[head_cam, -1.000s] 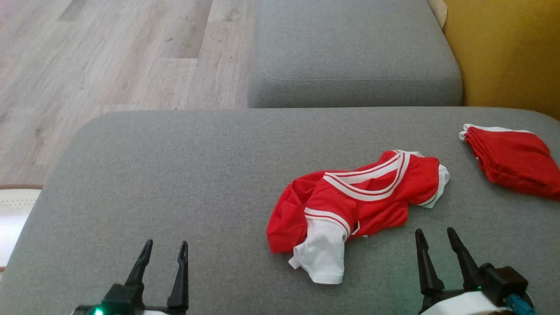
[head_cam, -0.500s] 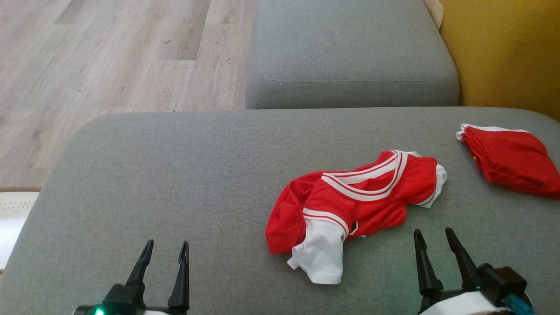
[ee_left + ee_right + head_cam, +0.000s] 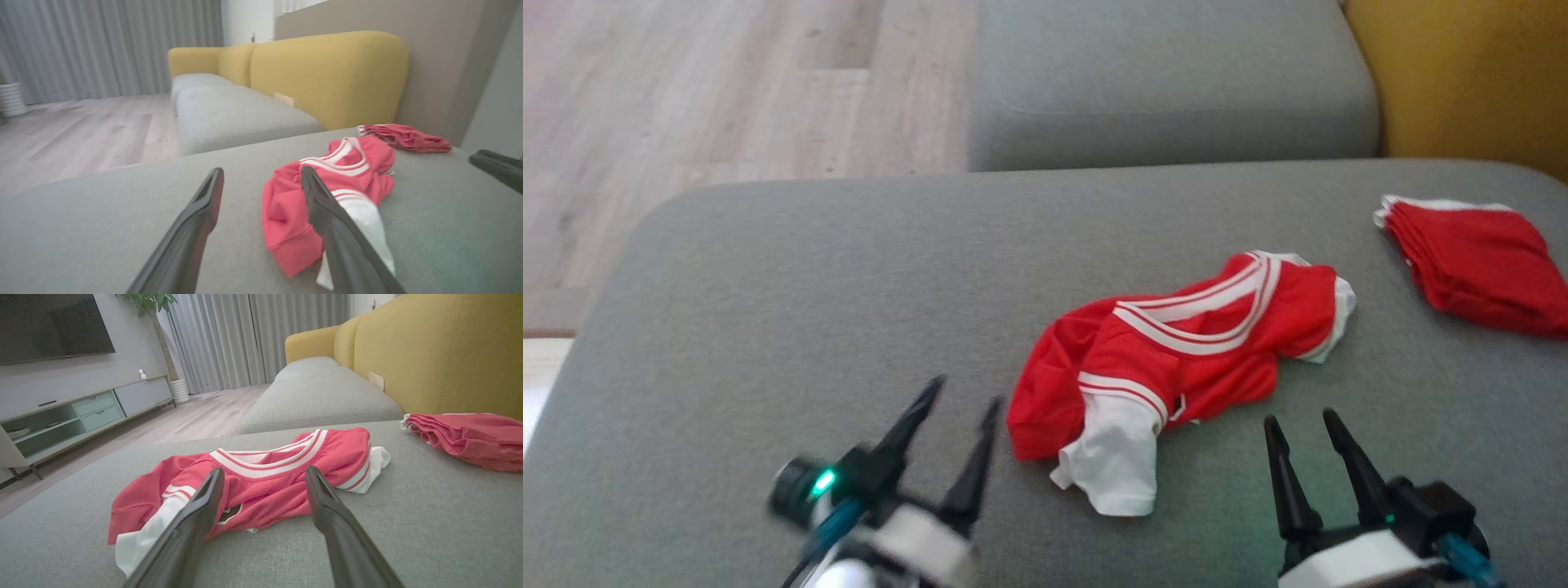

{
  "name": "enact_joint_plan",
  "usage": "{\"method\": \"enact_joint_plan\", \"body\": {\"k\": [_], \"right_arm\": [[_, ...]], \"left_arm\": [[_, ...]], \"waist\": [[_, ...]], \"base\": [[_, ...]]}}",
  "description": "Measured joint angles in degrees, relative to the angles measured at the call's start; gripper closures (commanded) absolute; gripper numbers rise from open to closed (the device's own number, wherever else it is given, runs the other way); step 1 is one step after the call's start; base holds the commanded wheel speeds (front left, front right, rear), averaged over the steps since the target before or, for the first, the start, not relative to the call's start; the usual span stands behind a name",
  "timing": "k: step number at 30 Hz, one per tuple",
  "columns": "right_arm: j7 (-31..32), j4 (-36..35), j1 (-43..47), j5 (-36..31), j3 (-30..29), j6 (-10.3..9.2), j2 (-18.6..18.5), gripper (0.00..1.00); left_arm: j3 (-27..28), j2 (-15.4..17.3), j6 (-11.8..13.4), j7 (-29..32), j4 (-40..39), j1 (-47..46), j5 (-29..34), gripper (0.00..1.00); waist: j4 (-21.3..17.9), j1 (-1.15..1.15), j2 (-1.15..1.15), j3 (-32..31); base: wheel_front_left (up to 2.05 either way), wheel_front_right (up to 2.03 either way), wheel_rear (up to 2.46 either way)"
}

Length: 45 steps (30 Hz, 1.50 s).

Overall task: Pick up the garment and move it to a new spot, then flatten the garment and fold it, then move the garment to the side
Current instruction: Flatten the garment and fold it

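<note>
The garment (image 3: 1176, 351) is a crumpled red shirt with white stripes and a white sleeve, lying on the grey sofa cushion (image 3: 792, 294) right of centre; it also shows as the garment (image 3: 322, 196) and the garment (image 3: 261, 477). My left gripper (image 3: 964, 392) stands open just left of its red hem, fingers angled toward it, nothing between them. My right gripper (image 3: 1298, 420) is open too, a short way below the shirt's right side, empty. In the wrist views the left gripper (image 3: 261, 175) and right gripper (image 3: 264, 473) point at the shirt.
A folded red garment (image 3: 1478, 261) lies at the cushion's far right. A second grey seat (image 3: 1168, 90) sits beyond, with a yellow backrest (image 3: 1470, 73) at right. Wooden floor (image 3: 727, 98) lies past the cushion's left and far edges.
My left gripper has swung up and to the right, toward the shirt's left edge. The head camera has tilted, shifting the whole scene up slightly. The right gripper barely moved.
</note>
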Motion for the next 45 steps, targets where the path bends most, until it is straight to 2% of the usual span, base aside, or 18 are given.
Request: {"method": "enact_joint_plan", "body": {"k": [6,12,16,24,27,33,34,35,37,42,45], "right_arm": [[0.00,-1.18,-2.82,-0.74,1.34,0.00,-0.01,0.00],[0.00,-2.58,-4.32,-1.31,1.75,0.00,-0.05,0.00],[0.00,-2.86,-6.33,-1.47,1.60,0.00,-0.11,0.00],[0.00,-3.47,-9.01,-1.97,1.09,0.00,-0.13,0.00],[0.00,-3.47,-9.01,-1.97,0.76,0.00,-0.13,0.00],[0.00,-3.41,-9.01,-1.97,0.70,0.00,-0.12,0.00],[0.00,-3.39,-9.01,-1.97,0.69,0.00,-0.12,0.00],[0.00,-3.37,-9.02,-1.97,0.69,0.00,-0.12,0.00],[0.00,-3.31,-9.03,-1.97,0.67,0.00,-0.12,0.00],[0.00,-3.27,-9.05,-1.97,0.63,0.00,-0.12,0.00],[0.00,-3.22,-9.05,-1.98,0.63,0.00,-0.12,0.00]], "left_arm": [[-10.71,-0.09,-1.43,0.55,9.56,-11.19,-6.53,0.00],[-19.52,-0.37,-1.36,9.05,18.66,-23.52,-12.62,0.00],[-22.63,-0.59,-0.24,13.05,22.73,-31.50,-18.63,0.00],[-24.70,-0.80,6.99,17.77,33.03,-38.67,-22.83,0.00],[-24.98,-0.81,7.05,18.27,34.49,-40.02,-24.20,0.00],[-27.48,-0.82,4.58,18.50,34.04,-40.57,-28.89,0.02],[-28.05,-0.84,4.58,18.49,33.64,-40.71,-29.40,0.24],[-28.65,-0.84,4.58,18.48,33.33,-40.95,-29.76,0.54],[-29.40,-0.84,4.63,18.22,32.59,-41.51,-30.54,1.00],[-30.95,-0.85,4.34,18.23,31.79,-42.57,-31.74,1.00],[-31.20,-0.80,2.77,18.06,30.25,-42.58,-34.86,1.00]], "waist": [[-3.31,0.00,0.00,2.29],[-6.70,0.00,0.00,5.93],[-8.55,0.00,0.00,9.22],[-11.84,0.00,0.00,14.07],[-12.38,0.00,0.00,14.82],[-12.38,0.00,0.00,15.00],[-12.34,0.00,0.00,14.94],[-12.32,0.00,0.00,14.87],[-12.34,0.00,0.00,14.70],[-12.64,0.00,0.00,14.27],[-13.03,0.00,0.00,13.83]], "base": [[0.00,0.00,0.00],[0.00,0.00,0.00],[0.00,0.00,0.00],[0.00,0.00,0.00],[0.00,0.00,0.00],[0.00,0.00,0.00],[0.00,0.00,0.00],[0.00,0.00,0.00],[0.00,0.00,0.00],[0.00,0.00,0.00],[0.00,0.00,0.00]]}}
